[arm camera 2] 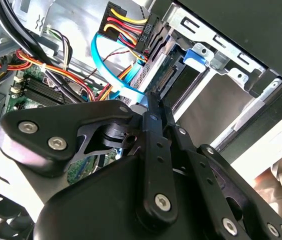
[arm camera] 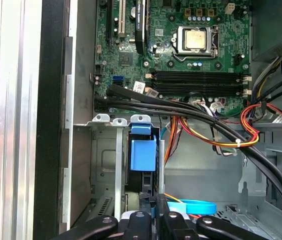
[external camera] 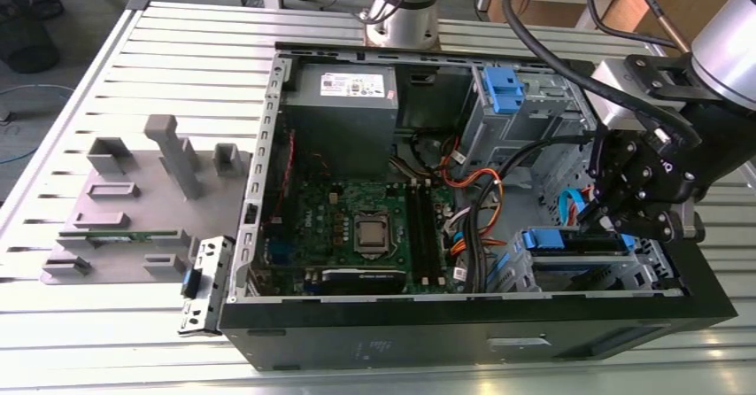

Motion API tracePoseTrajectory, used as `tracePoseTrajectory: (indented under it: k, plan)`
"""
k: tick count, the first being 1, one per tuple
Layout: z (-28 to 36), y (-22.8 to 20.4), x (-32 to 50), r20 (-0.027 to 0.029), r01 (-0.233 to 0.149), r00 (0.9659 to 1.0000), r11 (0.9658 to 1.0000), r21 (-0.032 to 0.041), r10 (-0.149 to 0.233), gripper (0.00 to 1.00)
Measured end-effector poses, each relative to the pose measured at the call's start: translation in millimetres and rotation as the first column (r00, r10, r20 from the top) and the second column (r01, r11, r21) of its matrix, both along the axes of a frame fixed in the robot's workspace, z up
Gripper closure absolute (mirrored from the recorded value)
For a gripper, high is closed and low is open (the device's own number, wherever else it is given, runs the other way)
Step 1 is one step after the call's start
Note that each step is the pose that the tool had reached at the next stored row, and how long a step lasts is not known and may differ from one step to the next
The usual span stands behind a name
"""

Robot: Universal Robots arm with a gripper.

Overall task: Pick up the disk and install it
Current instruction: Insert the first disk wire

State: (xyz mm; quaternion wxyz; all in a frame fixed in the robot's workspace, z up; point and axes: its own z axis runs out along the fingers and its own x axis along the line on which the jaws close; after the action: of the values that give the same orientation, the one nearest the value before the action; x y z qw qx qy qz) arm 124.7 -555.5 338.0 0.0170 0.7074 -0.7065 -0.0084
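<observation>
The disk point(external camera: 575, 240) sits in the metal drive bay at the front corner of the open computer case point(external camera: 473, 324), its blue rail on top. In the first wrist view it stands edge-on in the bay slot, with the disk's blue tab point(arm camera: 143, 152) above the dark body. In the second wrist view the disk point(arm camera 2: 178, 87) lies in the cage, connector end towards me. My gripper point(external camera: 614, 225) hangs right over that end. Its black fingers are closed together in both wrist views, gripper point(arm camera 2: 152, 97) point(arm camera: 155, 204) tips at the disk's end, nothing held between them.
A light blue flat cable point(arm camera 2: 110, 67) and bundles of coloured wires point(arm camera: 241, 127) run beside the bay. The motherboard point(external camera: 366, 227) and the grey power supply point(external camera: 343, 94) fill the case. A second cage with a blue clip point(external camera: 502, 89) stands at the back. A grey fixture point(external camera: 130, 200) lies on the exterior view's left.
</observation>
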Motion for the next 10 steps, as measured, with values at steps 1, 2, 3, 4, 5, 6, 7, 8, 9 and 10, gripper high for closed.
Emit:
tracePoseTrajectory:
  k: [1,2,3,4,5,6,7,8,9,10]
  plan:
    - [0.0,0.0,0.0,0.0000,0.000,1.0000,1.0000,-0.0001,0.000,0.84]
    - [-0.4,0.0,0.0,0.0000,0.000,1.0000,1.0000,0.0001,0.000,0.84]
    - [-0.7,0.0,0.0,0.0000,0.000,1.0000,1.0000,0.0001,0.000,0.84]
    - [-0.8,0.0,0.0,0.0000,0.000,1.0000,1.0000,0.0000,0.000,0.84]
    - [-0.8,0.0,0.0,0.0000,0.000,1.0000,1.0000,-0.0001,0.000,0.84]
    - [-0.8,0.0,0.0,0.0000,0.000,1.0000,1.0000,-0.0002,0.000,0.84]
    - [-0.8,0.0,0.0,0.0000,0.000,1.0000,1.0000,-0.0001,0.000,0.84]
    - [-0.8,0.0,0.0,0.0000,0.000,1.0000,1.0000,-0.0001,0.000,0.84]
    - [-0.9,-0.1,0.0,0.0000,0.000,1.0000,1.0000,0.0000,0.000,0.84]
    - [-0.9,-0.4,0.0,-0.0001,0.000,1.0000,1.0000,0.0001,0.000,0.84]
